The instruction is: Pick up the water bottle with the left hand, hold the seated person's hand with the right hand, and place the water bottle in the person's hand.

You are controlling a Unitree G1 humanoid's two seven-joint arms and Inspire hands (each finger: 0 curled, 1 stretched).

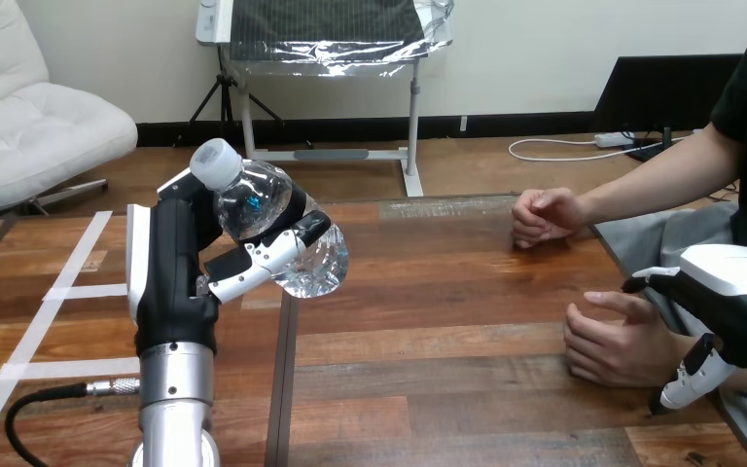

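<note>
My left hand (pixel 170 277) is raised above the table's left half, its fingers curled round a clear water bottle (pixel 277 219). The bottle is tilted, with its white cap (pixel 216 161) up and to the left. At the right edge my right hand (pixel 729 292) lies over the wrist of the person's near hand (pixel 618 341). Fingers reach over the top of the wrist and the thumb (pixel 689 379) is spread open on the near side of it. That near hand rests on the table, loosely cupped. The bottle is well apart from it, to its left.
The person's far hand (pixel 545 214) rests as a loose fist on the wooden table (pixel 447 321), near its back right. White tape lines (pixel 58 292) cross the table's left part. A dark seam (pixel 282 389) runs down the middle.
</note>
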